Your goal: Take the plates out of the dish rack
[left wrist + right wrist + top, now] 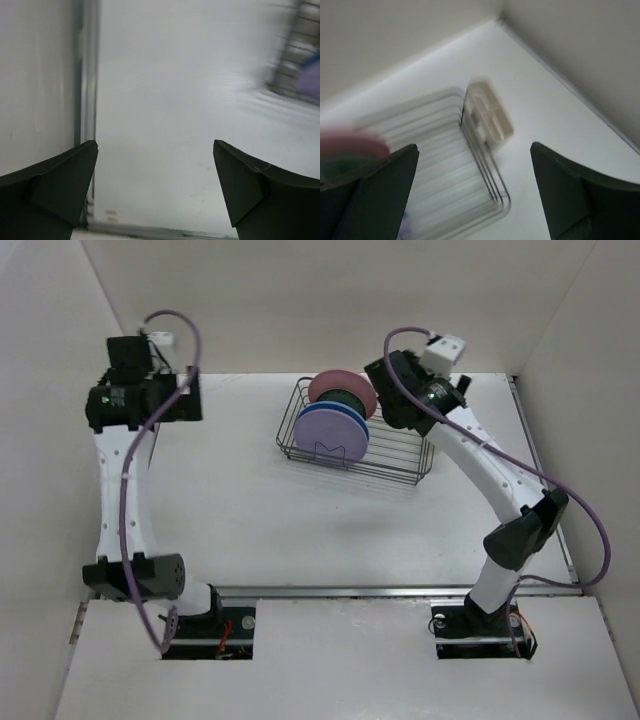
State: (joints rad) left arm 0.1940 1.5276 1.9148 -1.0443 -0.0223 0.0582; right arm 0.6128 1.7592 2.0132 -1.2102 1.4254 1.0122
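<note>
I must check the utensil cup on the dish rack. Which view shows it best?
The right wrist view: the utensil cup sits mid-frame at the dish rack end, blurred. In the top external view the right arm hides it. The left wrist view shows only a rack corner.

Soft, even white light fills the enclosure, leaving only a faint shadow beneath the dish rack [397, 453]. The overhead view is sharp. Both wrist views are blurred, the right one worst, its cream cup [489, 117] hazy.
</note>
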